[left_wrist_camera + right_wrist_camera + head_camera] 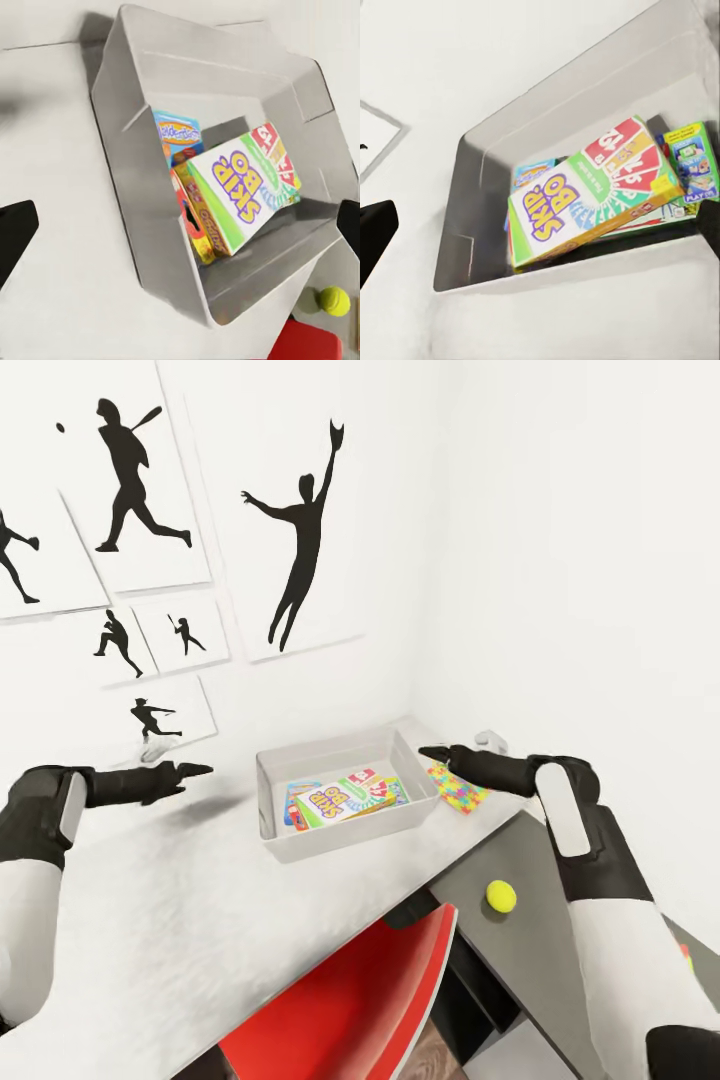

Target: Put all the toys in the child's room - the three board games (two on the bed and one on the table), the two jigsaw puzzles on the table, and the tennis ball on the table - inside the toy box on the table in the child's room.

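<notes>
the glossy skip-bo box lay tilted in the grey rectangular toy box near the table's back corner; left gripper and right gripper gaped wide, holding nothing; a fuzzy round tennis ball sat by the front edge.

toy box: smooth, matt grey plastic look
game box: glossy printed card
table: matt, pale, faintly mottled
chair: glossy red plastic
ball: matt yellow
</notes>
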Motion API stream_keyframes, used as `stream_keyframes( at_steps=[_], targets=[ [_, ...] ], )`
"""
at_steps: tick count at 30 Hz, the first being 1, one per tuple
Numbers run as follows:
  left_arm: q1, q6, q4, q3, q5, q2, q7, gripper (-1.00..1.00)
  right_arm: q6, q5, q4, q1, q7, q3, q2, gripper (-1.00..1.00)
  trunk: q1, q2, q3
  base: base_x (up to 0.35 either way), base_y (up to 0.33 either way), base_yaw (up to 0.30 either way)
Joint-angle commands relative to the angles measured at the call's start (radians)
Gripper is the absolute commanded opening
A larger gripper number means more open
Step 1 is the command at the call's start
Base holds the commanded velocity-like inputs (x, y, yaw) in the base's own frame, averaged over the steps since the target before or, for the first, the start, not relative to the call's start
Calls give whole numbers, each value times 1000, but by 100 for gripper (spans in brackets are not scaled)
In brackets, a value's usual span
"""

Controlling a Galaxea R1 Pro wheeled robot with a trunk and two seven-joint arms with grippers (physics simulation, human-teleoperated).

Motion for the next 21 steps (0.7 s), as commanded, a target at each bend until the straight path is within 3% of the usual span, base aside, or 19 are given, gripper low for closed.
stream_keyframes(
  at_steps=[1,12,21],
  targets=[
    [-11,8,6,2,-2,-17,48,100,4,11,31,-27,-17,7,3,100,0,-2,-2,0,0,0],
    [-130,6,106,1,0,-137,476,100,4,12,306,-234,-251,59,21,100,0,-2,-2,0,0,0],
    [-227,-3,216,2,6,-197,650,100,1,18,534,-356,-338,84,64,100,0,-2,-2,0,0,0]
  ],
)
